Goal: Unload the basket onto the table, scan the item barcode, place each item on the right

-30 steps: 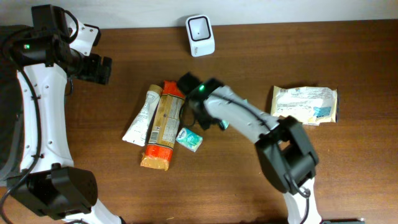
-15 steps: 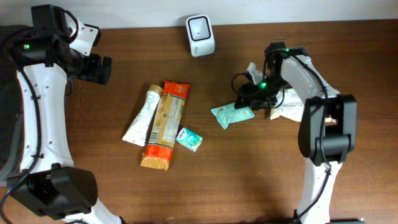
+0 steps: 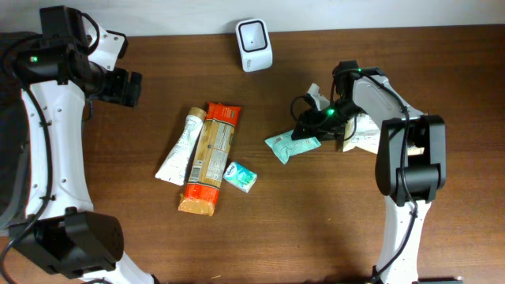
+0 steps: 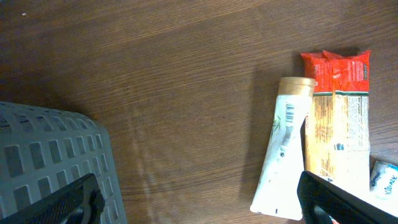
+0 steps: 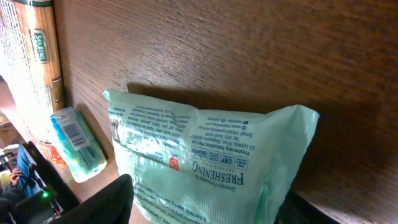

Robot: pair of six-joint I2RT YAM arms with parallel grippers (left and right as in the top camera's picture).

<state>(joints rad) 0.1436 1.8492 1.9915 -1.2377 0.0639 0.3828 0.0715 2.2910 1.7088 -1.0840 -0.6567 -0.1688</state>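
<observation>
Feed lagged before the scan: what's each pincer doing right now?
Left pincer: open, empty.
Right pincer: closing on the green packet.

- Seen from overhead, with 12 o'clock at the table's (image 3: 316,237) far edge, the scanner (image 3: 254,34) stands at 12 o'clock, near that edge.
- The tube (image 3: 180,146) and the snack pack (image 3: 209,158) lie side by side, touching, with the tube on the pack's 9 o'clock side.
- The small tissue packet (image 3: 240,177) lies just beside the snack pack, at its 4 o'clock.
- The wipes pouch (image 3: 290,147) is at the tissue packet's 2 o'clock, apart from it.
- The flat packet (image 3: 364,140) lies at the pouch's 3 o'clock, partly hidden.
- In the left wrist view, the basket (image 4: 50,162) sits well apart from the tube, at its 8 o'clock.
</observation>
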